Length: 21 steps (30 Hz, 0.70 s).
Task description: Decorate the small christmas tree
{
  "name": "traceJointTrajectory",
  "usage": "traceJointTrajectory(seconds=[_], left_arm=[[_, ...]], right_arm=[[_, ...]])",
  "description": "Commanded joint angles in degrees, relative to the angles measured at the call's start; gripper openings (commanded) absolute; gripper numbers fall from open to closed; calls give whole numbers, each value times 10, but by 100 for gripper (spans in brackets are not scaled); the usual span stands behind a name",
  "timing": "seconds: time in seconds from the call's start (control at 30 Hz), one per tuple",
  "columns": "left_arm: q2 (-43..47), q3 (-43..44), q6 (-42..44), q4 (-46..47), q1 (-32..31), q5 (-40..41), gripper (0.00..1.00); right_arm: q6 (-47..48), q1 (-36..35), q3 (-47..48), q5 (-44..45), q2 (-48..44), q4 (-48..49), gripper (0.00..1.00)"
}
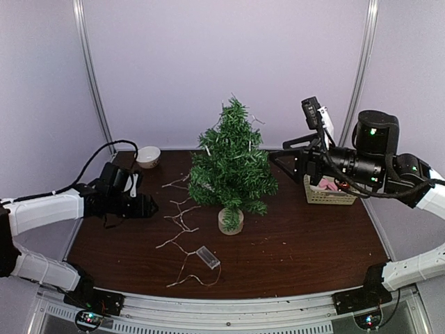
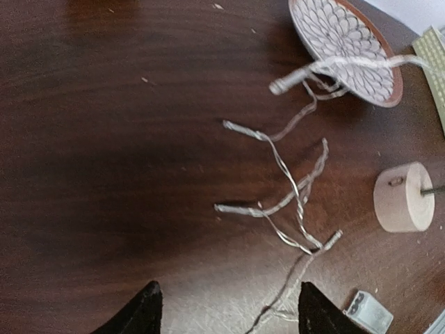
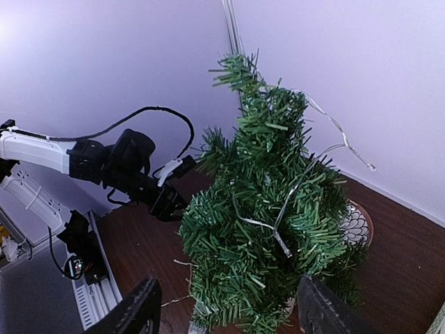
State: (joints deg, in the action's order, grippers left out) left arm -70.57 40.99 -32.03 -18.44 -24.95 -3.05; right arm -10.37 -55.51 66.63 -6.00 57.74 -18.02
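Observation:
The small christmas tree (image 1: 233, 167) stands mid-table on its pale round base (image 1: 231, 221). A thin silver light string (image 1: 182, 223) trails from the tree's branches across the table to a clear battery box (image 1: 207, 257). Part of the string (image 3: 278, 223) hangs over the foliage (image 3: 268, 209). My left gripper (image 1: 149, 207) is low over the table left of the tree. It is open (image 2: 229, 313) with loose string (image 2: 292, 188) lying on the wood ahead of it. My right gripper (image 1: 278, 156) hovers at the tree's right side and is open (image 3: 226, 316) with nothing in it.
A patterned small bowl (image 1: 147, 156) sits at the back left, and the left wrist view shows a different, brown-rimmed dish near the tree base (image 2: 403, 197). A woven basket (image 1: 328, 191) with pink items is at the right, under the right arm. White walls enclose the table.

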Motion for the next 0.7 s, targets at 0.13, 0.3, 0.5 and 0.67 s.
traceJointTrajectory(seconds=[0.13,0.3,0.5,0.67], left_arm=[[6,-112,-86,208,-88,-2,64],[-56,-112,-99,272,-95,-1,61],[-131,-100,-122,341,-95,-5,50],[-184,-88,-139,377,-95,-3,44]], right_arm=[[0,2,9,-25,4,-19,69],[-1,2,11,-26,10,-16,68],[-1,2,11,-26,12,-13,67],[0,2,11,-25,14,-12,67]])
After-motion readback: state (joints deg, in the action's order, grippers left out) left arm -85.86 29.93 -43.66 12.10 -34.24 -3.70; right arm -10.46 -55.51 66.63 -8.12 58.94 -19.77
